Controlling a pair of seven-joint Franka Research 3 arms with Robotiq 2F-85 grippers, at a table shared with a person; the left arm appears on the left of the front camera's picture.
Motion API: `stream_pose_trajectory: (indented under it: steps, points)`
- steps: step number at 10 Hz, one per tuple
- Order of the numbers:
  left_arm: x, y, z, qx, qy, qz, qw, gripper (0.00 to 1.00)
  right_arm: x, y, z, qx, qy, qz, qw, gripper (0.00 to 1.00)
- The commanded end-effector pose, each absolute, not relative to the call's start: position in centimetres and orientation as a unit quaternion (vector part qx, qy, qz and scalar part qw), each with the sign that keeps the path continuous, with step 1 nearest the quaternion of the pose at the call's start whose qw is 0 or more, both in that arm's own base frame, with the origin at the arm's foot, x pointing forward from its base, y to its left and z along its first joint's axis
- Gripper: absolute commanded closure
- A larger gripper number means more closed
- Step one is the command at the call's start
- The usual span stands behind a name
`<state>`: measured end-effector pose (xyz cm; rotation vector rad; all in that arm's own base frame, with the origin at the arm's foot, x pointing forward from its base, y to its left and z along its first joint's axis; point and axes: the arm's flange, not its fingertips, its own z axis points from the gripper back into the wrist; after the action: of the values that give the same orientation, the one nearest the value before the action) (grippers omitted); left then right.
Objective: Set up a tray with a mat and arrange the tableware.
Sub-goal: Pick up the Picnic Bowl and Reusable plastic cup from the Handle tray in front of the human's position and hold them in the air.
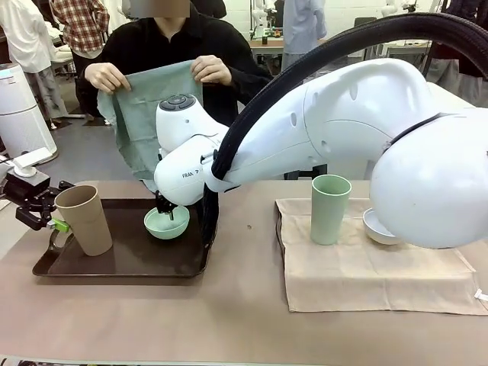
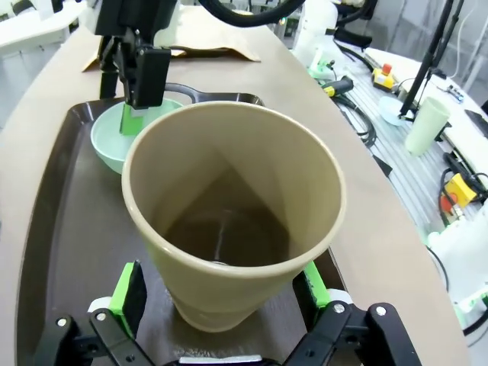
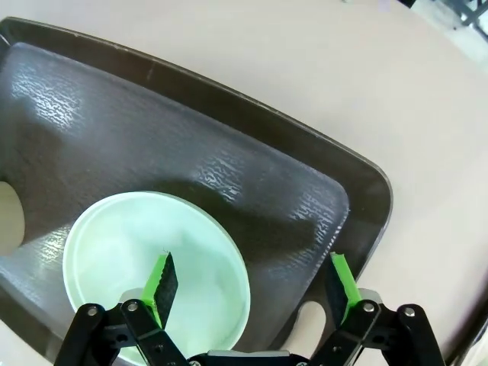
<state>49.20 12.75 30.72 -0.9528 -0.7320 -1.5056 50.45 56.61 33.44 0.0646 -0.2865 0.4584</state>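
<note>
Brown tabletop [image 1: 244, 320] is seen running across the front view, with a dark brown tray [image 1: 122, 267] laid at its 8 o'clock. On the tray, a tan cup [image 1: 85, 219] is stood upright toward 9 o'clock, and a mint green bowl [image 1: 166, 223] is set at 3 o'clock from it, apart from the cup.

The tan cup is straddled by the left gripper [image 2: 221, 290], whose fingers are spread wide, one green pad at each side of the cup's wall about halfway up; whether the pads touch the wall cannot be told. The right gripper [image 3: 252, 282] is held low at the bowl, jaws apart and nothing gripped: one finger is placed inside the bowl, the other outside its rim above the bare tray.

At 4 o'clock on the table, a beige cloth [image 1: 366, 282] is spread flat. A sage green cup [image 1: 330, 208] is stood upright on it, and a pale bowl [image 1: 376, 226] is seen at the cup's 3 o'clock, partly hidden by the right arm.

At 10 o'clock, beyond the table, a green cloth [image 1: 149, 114] is held up by its top corners in a person's two hands [image 1: 105, 76].
</note>
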Motion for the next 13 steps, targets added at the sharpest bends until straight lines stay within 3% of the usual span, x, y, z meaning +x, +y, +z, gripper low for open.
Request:
stream_pose_trajectory:
  steps: [1, 7, 8, 9, 10, 11, 12, 13]
  points:
    - [49.8, 12.2, 31.0, -0.418, -0.307, -0.646, 0.561, 0.0, 51.5, 57.5, 33.2, 0.044, -0.146, 0.218, 0.964, 0.0]
    - [50.0, 9.2, 30.3, -0.434, -0.291, -0.66, 0.54, 0.0, 52.2, 57.4, 33.1, 0.065, -0.133, 0.226, 0.963, 0.0]
    - [50.0, 8.9, 30.1, -0.43, -0.289, -0.665, 0.538, 0.0, 52.2, 57.4, 33.0, 0.072, -0.132, 0.241, 0.959, 0.3]
    - [50.1, 8.9, 30.1, -0.428, -0.291, -0.666, 0.537, 0.59, 52.3, 57.4, 32.9, 0.075, -0.126, 0.242, 0.959, 0.59]
    - [50.1, 8.9, 30.1, -0.427, -0.292, -0.666, 0.537, 0.59, 52.3, 57.4, 32.9, 0.077, -0.124, 0.243, 0.959, 0.89]
    - [50.0, 8.9, 30.1, -0.428, -0.294, -0.664, 0.537, 1.0, 52.2, 57.4, 32.8, 0.074, -0.12, 0.24, 0.96, 0.64]
    - [50.0, 8.9, 30.1, -0.428, -0.295, -0.663, 0.538, 0.61, 52.1, 57.4, 32.8, 0.071, -0.118, 0.239, 0.961, 1.0]
    - [50.0, 8.9, 30.1, -0.428, -0.297, -0.662, 0.539, 1.0, 52.1, 57.5, 32.8, 0.064, -0.115, 0.236, 0.963, 1.0]
